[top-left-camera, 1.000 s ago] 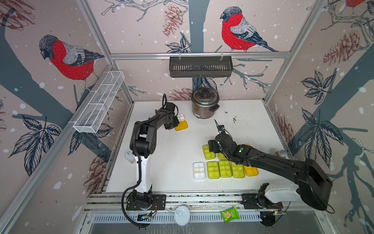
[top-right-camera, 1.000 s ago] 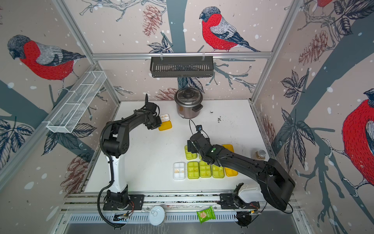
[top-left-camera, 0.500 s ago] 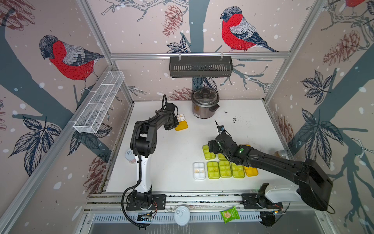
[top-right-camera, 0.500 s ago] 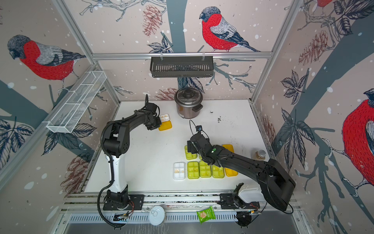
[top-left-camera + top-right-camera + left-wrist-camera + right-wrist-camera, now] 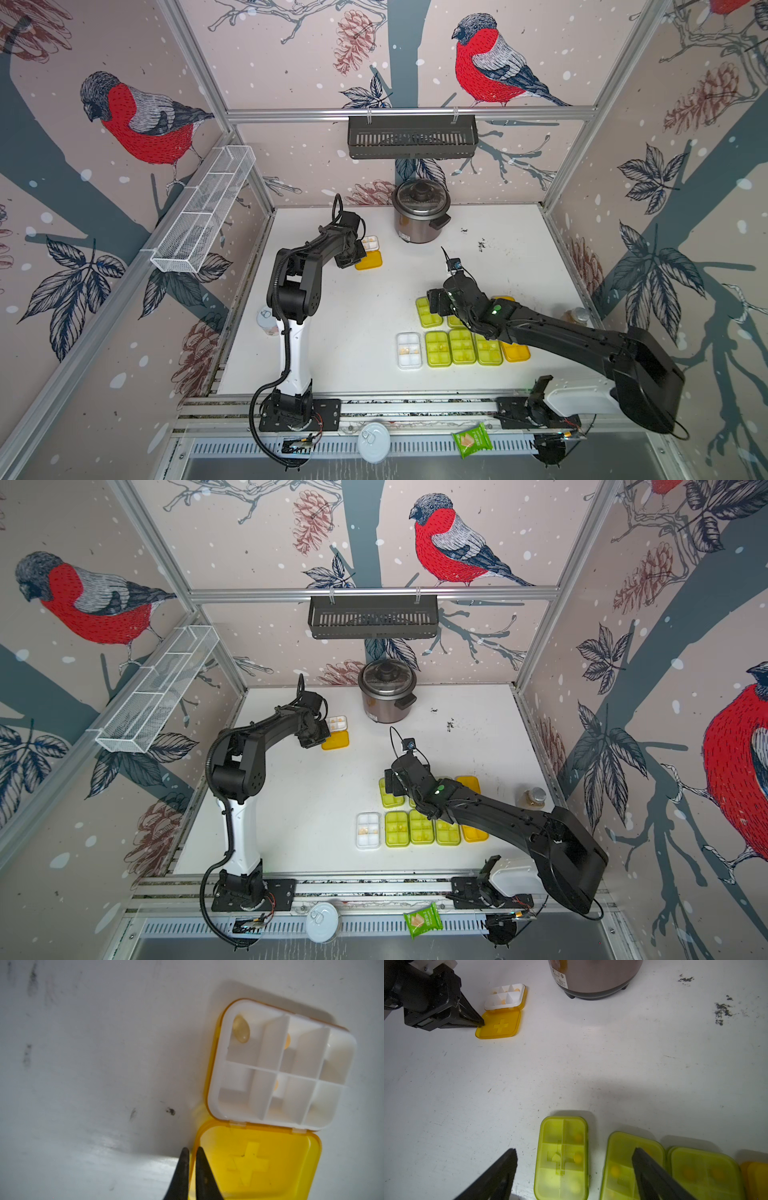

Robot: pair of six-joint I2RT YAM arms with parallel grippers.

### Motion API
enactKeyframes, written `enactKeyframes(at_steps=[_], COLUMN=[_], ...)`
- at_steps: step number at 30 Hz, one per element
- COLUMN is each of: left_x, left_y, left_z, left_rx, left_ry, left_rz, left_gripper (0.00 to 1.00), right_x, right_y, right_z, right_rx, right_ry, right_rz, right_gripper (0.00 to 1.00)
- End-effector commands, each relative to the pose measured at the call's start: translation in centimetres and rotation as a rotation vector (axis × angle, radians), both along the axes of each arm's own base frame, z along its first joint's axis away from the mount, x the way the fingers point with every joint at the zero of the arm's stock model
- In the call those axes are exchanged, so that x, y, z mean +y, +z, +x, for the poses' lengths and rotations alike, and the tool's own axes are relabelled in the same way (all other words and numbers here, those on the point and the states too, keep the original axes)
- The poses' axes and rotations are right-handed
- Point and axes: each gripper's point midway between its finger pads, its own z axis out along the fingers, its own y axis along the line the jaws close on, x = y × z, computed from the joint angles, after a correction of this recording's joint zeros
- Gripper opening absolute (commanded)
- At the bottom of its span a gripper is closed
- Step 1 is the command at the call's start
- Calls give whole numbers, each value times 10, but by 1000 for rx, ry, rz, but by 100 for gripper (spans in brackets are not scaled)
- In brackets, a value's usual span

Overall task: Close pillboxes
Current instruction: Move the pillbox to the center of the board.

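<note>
Change: left gripper is closing; orange lid (image 5: 257, 1163) is lying open at 11 o'clock.
Left gripper (image 5: 192, 1150): together, touching it.
Right gripper (image 5: 574, 1151): apart, hovering.

Ten pillboxes (image 5: 437, 353), one cooker (image 5: 419, 216), one packet (image 5: 471, 440)

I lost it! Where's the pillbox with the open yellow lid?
In a top view, the open pillbox sits at the back of the table, robot's left of the rice cooker, by the left gripper.
</note>
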Motion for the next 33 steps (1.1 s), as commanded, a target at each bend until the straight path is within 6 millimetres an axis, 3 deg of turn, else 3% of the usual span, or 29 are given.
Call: enactKeyframes(at_steps=[1,21,33], left_x=[5,13,20], left_y=[3,11,11], left_z=[-8,-29,-83], left_rx=[22,27,26], left_ry=[11,-6,3], left_rz=[26,50,17], left_gripper=[11,6,6], right_x=[3,15,20], right_y=[5,7,9], right_z=[2,1,-2], right_rx=[-20,-18,-28], right_ry=[2,28,48], right_rz=[17,35,39], right_gripper=[88,88,88])
